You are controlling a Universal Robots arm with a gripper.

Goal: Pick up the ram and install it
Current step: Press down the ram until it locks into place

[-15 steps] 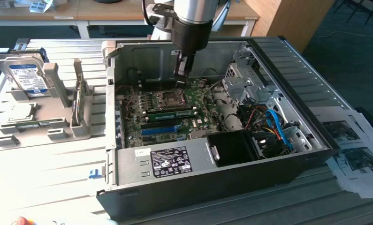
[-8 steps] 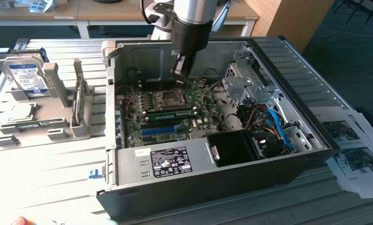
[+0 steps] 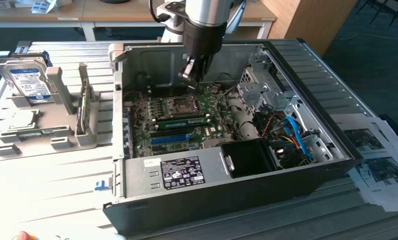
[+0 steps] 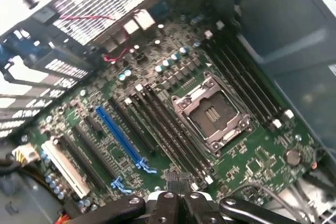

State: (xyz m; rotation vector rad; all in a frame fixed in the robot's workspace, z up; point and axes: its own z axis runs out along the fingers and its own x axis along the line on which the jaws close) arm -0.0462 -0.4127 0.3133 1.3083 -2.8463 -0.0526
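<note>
1 shut gripper (image 3: 191, 75) hides motherboard (image 3: 185, 125) partly.

Silver hard drive with a blue-white label (image 3: 26, 80) sits in a grey plastic holder (image 3: 48, 131), printed paper sheets (image 3: 379, 162) beside the open black PC case (image 3: 219, 195).

A pale slatted worktable (image 3: 58, 170) fills the lower frame, brightly lit at the lower left. Light wooden desks (image 3: 118, 12) run along the top edge, a wooden cabinet (image 3: 306, 20) stands upper right, and dark carpet (image 3: 379, 60) lies beyond it.
</note>
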